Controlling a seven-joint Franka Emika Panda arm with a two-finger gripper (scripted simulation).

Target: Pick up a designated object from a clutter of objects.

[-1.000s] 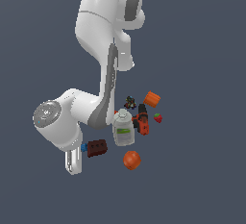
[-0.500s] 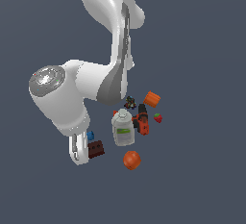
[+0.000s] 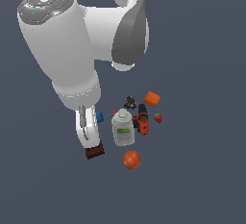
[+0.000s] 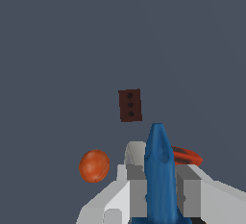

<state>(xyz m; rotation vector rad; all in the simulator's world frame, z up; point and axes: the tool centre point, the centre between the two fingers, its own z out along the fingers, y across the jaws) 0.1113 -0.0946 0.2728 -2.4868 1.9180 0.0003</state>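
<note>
My gripper [image 4: 158,175] is shut on the blue piece [image 4: 159,170], which stands up between the two grey fingers [image 4: 135,182]. In the exterior view the blue piece [image 3: 99,118] shows beside the white hand [image 3: 87,129], raised above the floor. The clutter lies below: the brown studded block [image 4: 129,105] [image 3: 94,151], the orange ball [image 4: 94,166] [image 3: 131,160], the white bottle with green label [image 3: 123,129], the red-black drill [image 3: 142,119], the strawberry [image 3: 157,118] and the orange block [image 3: 152,99]. The blue piece partly hides the bottle and drill in the wrist view.
A small dark figure [image 3: 129,102] lies behind the bottle. The large white arm [image 3: 62,40] fills the upper part of the exterior view's left. The floor [image 3: 202,180] is plain dark grey.
The arm has risen toward the exterior camera and looks much larger. The blue piece has moved with the gripper, away from the brown block. The brown block has shifted slightly; the other objects have stayed put.
</note>
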